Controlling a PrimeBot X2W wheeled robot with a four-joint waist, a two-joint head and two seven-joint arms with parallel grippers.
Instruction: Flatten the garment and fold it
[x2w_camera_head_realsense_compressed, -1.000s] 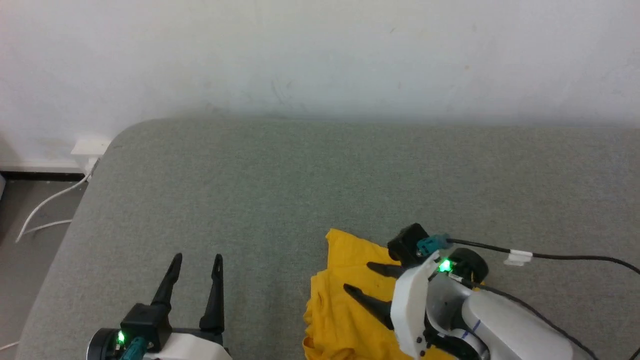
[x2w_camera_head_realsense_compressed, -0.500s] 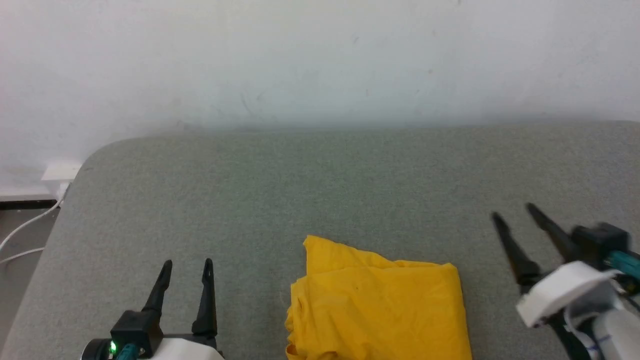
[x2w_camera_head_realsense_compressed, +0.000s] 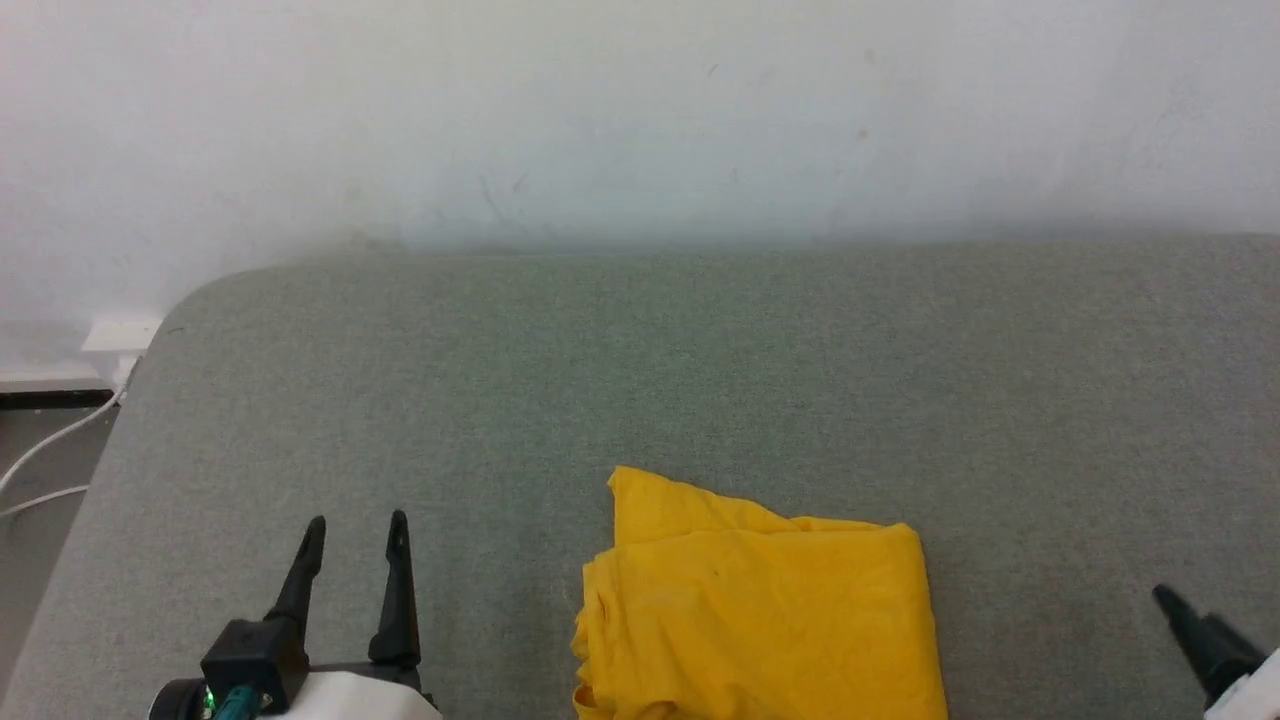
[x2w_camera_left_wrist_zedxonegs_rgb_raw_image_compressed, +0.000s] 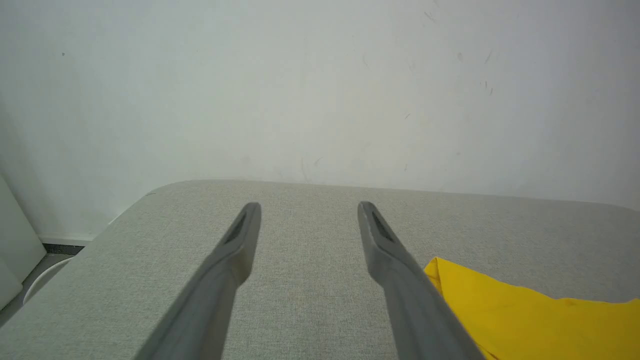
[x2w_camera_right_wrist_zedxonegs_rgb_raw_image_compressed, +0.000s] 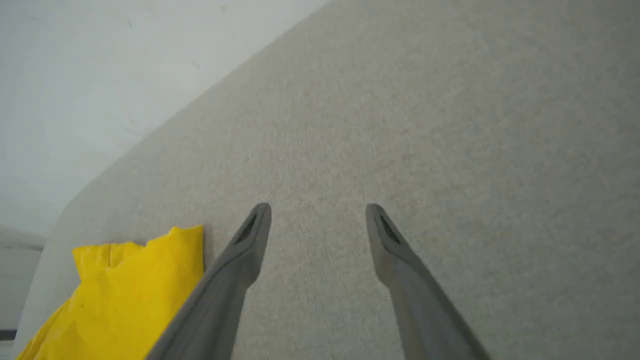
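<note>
The garment (x2w_camera_head_realsense_compressed: 760, 620) is a plain bright yellow bundle, folded into a rough rectangle, lying at the near middle of the grey padded table (x2w_camera_head_realsense_compressed: 700, 380). No print shows on it. My left gripper (x2w_camera_head_realsense_compressed: 355, 525) stands open at the lower left, well clear of the cloth. In the left wrist view the left gripper (x2w_camera_left_wrist_zedxonegs_rgb_raw_image_compressed: 309, 207) is open and empty, the garment (x2w_camera_left_wrist_zedxonegs_rgb_raw_image_compressed: 525, 315) lying to its right. One dark finger of the right gripper (x2w_camera_head_realsense_compressed: 1195, 625) shows at the lower right corner. In the right wrist view the right gripper (x2w_camera_right_wrist_zedxonegs_rgb_raw_image_compressed: 318, 209) is open over bare table, the garment (x2w_camera_right_wrist_zedxonegs_rgb_raw_image_compressed: 125, 290) off to its left.
A white wall (x2w_camera_head_realsense_compressed: 640, 120) rises directly behind the table's far edge. The table's rounded far left corner (x2w_camera_head_realsense_compressed: 190, 300) drops to the floor, where a white socket block (x2w_camera_head_realsense_compressed: 120, 335) and white cable (x2w_camera_head_realsense_compressed: 50, 450) lie.
The right arm lifted off the garment and swung away to the right, then drew back to the lower right corner. The camera shifted. The garment lies folded and uncovered. The left gripper stayed open.
</note>
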